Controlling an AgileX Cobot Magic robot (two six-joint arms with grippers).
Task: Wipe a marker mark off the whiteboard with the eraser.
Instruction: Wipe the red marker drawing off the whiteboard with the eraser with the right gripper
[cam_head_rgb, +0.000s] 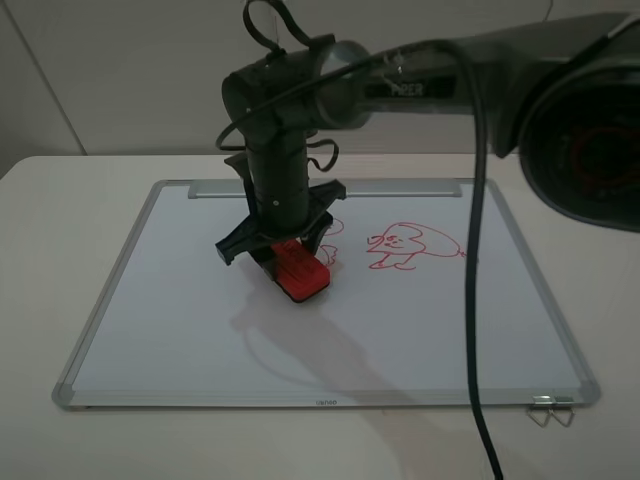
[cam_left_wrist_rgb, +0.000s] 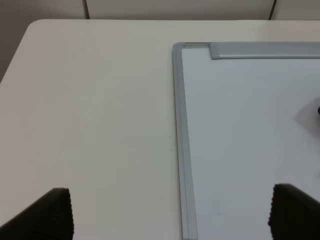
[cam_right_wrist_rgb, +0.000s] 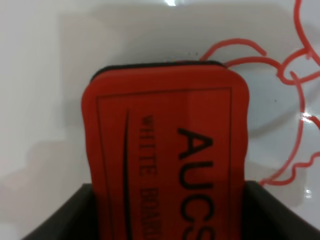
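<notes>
My right gripper (cam_head_rgb: 288, 258) reaches across the middle of the whiteboard (cam_head_rgb: 190, 320) and is shut on the red eraser (cam_head_rgb: 300, 272). The eraser rests tilted on the board, its lettered top up. The marker mark (cam_head_rgb: 332, 229) lies just right of the gripper and is mostly hidden behind it. In the right wrist view the eraser (cam_right_wrist_rgb: 165, 150) fills the gap between the fingers (cam_right_wrist_rgb: 280, 215), and the marker mark's red lines (cam_right_wrist_rgb: 295, 75) curve beside its far corner. My left gripper (cam_left_wrist_rgb: 170, 215) is held open facing the whiteboard's (cam_left_wrist_rgb: 240, 125) left frame, holding nothing.
A red heart-shaped creature (cam_head_rgb: 412, 245) is drawn right of the mark. The metal tray strip (cam_head_rgb: 400, 189) runs along the board's far edge. A binder clip (cam_head_rgb: 548, 412) sits at the near right corner. A black cable (cam_head_rgb: 478, 300) hangs across the right side.
</notes>
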